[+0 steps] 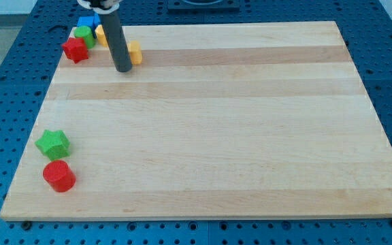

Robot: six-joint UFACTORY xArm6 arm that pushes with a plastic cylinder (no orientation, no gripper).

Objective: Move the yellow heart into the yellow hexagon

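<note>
My tip (122, 69) rests on the board near the view's top left. One yellow block (135, 52) sits just right of the rod, touching it or nearly so, and is partly hidden by it. A second yellow block (101, 34) shows on the rod's left side, further up and also partly hidden. I cannot tell which one is the heart and which the hexagon.
A red star-like block (75, 49), a green block (84, 36) and a blue block (87, 22) cluster at the board's top left corner. A green star (52, 143) and a red round block (59, 175) lie near the bottom left. The wooden board (237, 136) lies on a blue perforated table.
</note>
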